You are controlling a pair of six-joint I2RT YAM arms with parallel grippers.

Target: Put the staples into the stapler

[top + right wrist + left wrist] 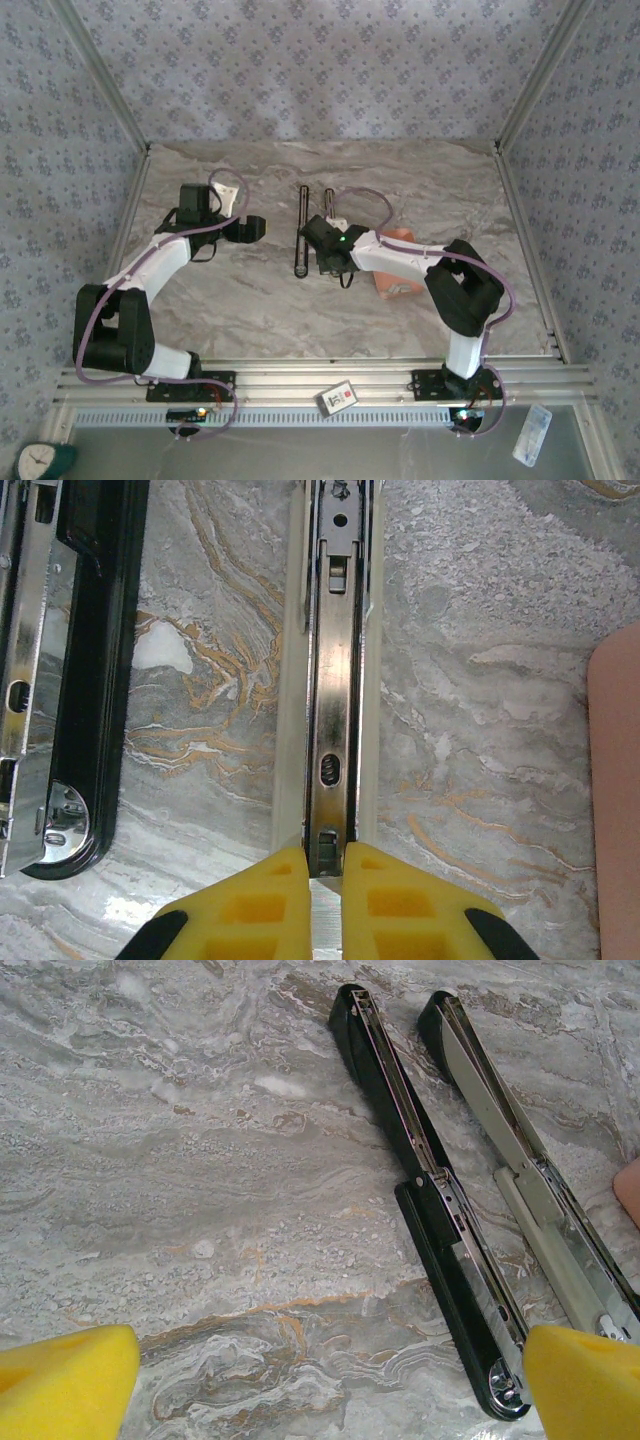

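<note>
Two long staplers lay opened flat, side by side, mid-table and somewhat toward the far edge: a black stapler (300, 235) (385, 1090) (100, 630) on the left, and a pale stapler (329, 200) (510, 1130) (340, 680) just right of it, steel magazine channel facing up. The right gripper (325, 255) (325, 870) had its yellow pads pressed together at the near end of that channel. A sliver of bright metal showed between them; we could not tell staple strip from channel end. The left gripper (248, 229) (327, 1380) hung spread wide by the black stapler, holding nothing. A pink block (400, 270) (618, 800) sat just right of the staplers, under the right arm. Risks as we judged them: a strip fed crooked could catch the channel wall and jam or snap, and a downward push could skate the unbraced stapler across the smooth marbled table (250, 300).
</note>
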